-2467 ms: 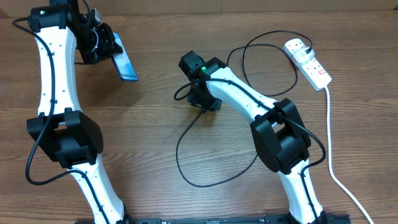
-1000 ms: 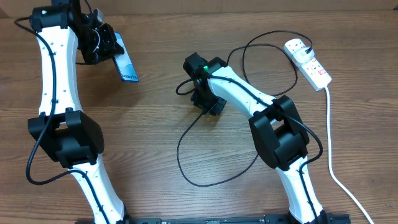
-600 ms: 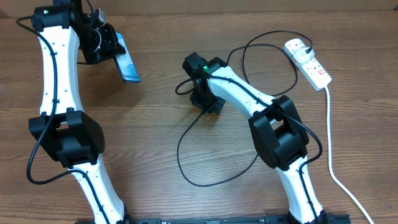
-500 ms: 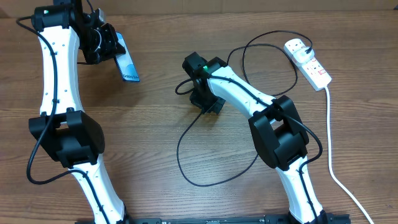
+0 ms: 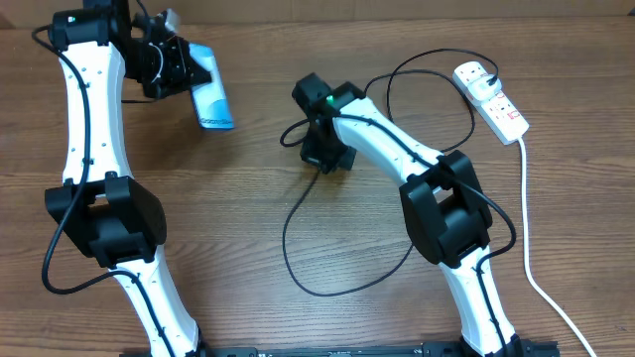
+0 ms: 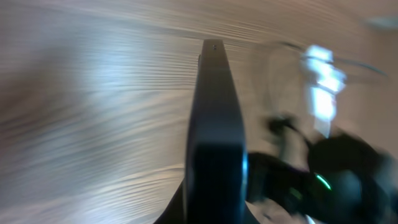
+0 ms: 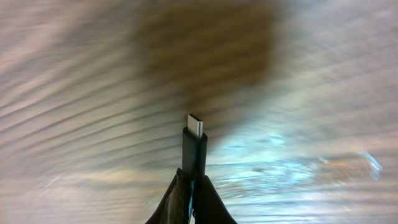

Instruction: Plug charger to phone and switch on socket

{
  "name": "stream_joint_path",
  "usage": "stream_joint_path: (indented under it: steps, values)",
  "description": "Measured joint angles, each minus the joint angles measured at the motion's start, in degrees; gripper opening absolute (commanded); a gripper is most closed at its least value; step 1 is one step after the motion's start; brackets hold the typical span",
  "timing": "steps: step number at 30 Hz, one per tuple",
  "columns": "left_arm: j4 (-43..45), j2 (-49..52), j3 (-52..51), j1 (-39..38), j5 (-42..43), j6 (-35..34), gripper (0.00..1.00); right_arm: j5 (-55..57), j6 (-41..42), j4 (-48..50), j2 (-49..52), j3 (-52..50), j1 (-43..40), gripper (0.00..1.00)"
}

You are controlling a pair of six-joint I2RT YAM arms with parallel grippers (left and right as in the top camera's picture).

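My left gripper [image 5: 182,71] is shut on the phone [image 5: 210,97], held above the table at the back left with its light blue screen showing. In the left wrist view the phone [image 6: 214,124] shows edge-on as a dark bar between the fingers. My right gripper [image 5: 319,151] is shut on the charger's connector end; in the right wrist view the connector tip [image 7: 195,140] sticks out past the fingers [image 7: 191,186]. The black charger cable [image 5: 298,253] loops over the table to its plug in the white socket strip [image 5: 491,97] at the back right.
The socket's thick white cord [image 5: 528,248] runs down the right side to the front edge. The cable makes a wide loop [image 5: 427,74] near the socket and another in front of the right arm. The table is bare wood.
My left gripper has turned the phone and swung it right, toward the right gripper. My right gripper has shut on the connector.
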Motion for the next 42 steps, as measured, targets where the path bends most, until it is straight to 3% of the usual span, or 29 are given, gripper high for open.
stream_joint_path:
  steps: [5,9,12,16,23,31,42]
  values:
    - [2.05,0.0,0.0,0.07,25.18,8.85,0.04,-10.25,-12.98,0.04,-5.35,0.9,-1.27,0.04]
    - [6.51,0.0,0.0,0.24,40.24,9.99,0.04,-20.94,-23.85,-0.07,-15.34,0.9,-1.66,0.04]
    - [7.23,0.0,0.0,0.5,46.45,8.48,0.04,-28.7,-31.15,-1.03,-24.35,1.75,-1.36,0.04]
    - [7.26,0.0,0.0,0.57,49.22,5.7,0.04,-34.01,-36.04,-1.64,-29.79,2.8,-0.44,0.04]
    - [7.28,0.0,0.0,-0.44,50.69,3.98,0.04,-37.9,-39.1,1.27,-28.85,-0.57,1.07,0.04]
    - [7.26,0.0,0.0,-1.92,50.75,3.82,0.04,-38.8,-35.89,9.77,-28.55,-6.23,1.05,0.04]
    - [7.26,0.0,0.0,-2.1,51.12,3.87,0.04,-41.0,-33.97,11.91,-28.15,-7.28,0.22,0.04]
